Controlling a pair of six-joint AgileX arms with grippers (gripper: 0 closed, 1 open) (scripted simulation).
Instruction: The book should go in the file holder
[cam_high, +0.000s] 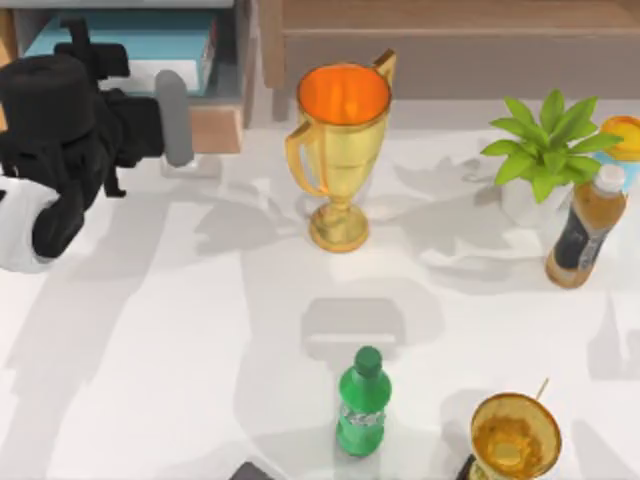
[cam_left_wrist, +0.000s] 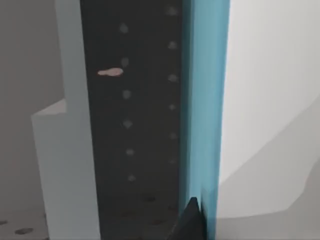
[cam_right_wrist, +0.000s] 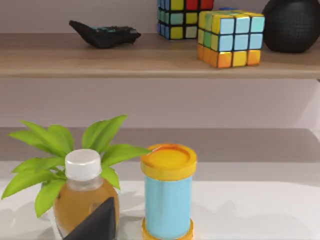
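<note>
The grey, thin-walled file holder (cam_high: 240, 60) is standing at the far left of the white worktop (cam_high: 150, 350), and the teal-blue book (cam_high: 120, 35) with its white page edge is lying inside it. My left pincer (cam_high: 172, 118) is hovering at the holder's open front; whether its fingers are parted I cannot tell. In my left wrist view, the book's teal cover (cam_left_wrist: 207, 100) is running beside a dark panel.

book (cam_high: 120, 40) partly behind the left arm, second gold cup (cam_high: 515, 437) cut by the bottom edge
</note>
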